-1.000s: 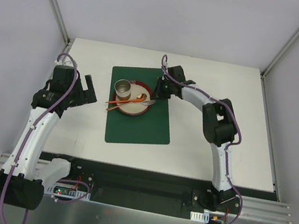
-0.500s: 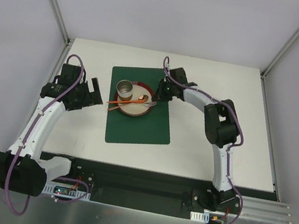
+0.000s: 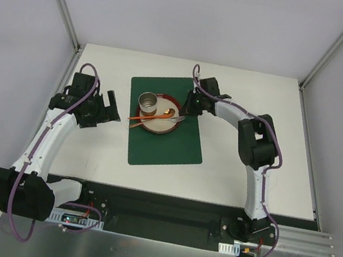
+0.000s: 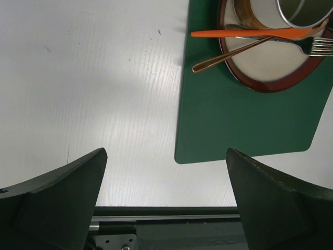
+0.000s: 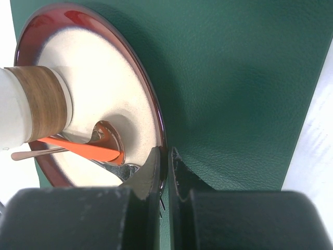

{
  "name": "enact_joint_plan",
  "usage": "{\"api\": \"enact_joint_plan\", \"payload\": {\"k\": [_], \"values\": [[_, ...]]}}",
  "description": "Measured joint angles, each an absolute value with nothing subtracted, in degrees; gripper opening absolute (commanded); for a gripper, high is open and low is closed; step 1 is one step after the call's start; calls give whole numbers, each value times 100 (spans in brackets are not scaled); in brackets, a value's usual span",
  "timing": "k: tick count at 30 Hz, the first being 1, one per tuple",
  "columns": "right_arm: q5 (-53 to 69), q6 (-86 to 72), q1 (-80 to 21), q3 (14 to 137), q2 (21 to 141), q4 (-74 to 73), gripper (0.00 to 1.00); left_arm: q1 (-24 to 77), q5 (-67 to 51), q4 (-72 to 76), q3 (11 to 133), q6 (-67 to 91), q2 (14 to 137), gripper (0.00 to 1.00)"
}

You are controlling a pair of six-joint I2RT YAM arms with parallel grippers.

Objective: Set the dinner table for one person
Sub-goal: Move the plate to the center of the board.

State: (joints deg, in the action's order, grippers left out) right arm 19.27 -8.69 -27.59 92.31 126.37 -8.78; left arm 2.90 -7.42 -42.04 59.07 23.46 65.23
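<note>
Fingers on the right gripper [image 5: 165, 156] are clenched on the red rim of the plate [image 5: 93, 15], one inside the rim and one outside, pinching at about the plate's 2 o'clock seen from above. Over at the plate's 9 o'clock, the left gripper [image 3: 111, 107] hangs with its fingers spread wide, grasping nothing, above bare white tabletop just off the placemat's edge. From overhead the dinner table [image 3: 251, 161] fills the middle of the view, white and matte, with aluminium posts rising at its far corners. On it lies the dark green placemat [image 3: 168, 151], slightly askew, its long sides leaning toward 11 o'clock. The plate sits on the mat's 12 o'clock half. A metal cup [image 3: 148, 104] stands on the plate toward 10 o'clock, and an orange utensil [image 4: 244, 33], a copper spoon [image 4: 229, 54] and a fork [image 4: 317, 47] lie across the plate, their handles poking out past its rim toward 9 o'clock.
</note>
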Motion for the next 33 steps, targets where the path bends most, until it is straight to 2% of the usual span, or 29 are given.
{"api": "enact_joint_plan", "payload": {"k": [33], "values": [[1994, -871, -2709, 9223, 12637, -869, 1, 292, -1756, -4182, 5708, 2646, 7907, 99]]}}
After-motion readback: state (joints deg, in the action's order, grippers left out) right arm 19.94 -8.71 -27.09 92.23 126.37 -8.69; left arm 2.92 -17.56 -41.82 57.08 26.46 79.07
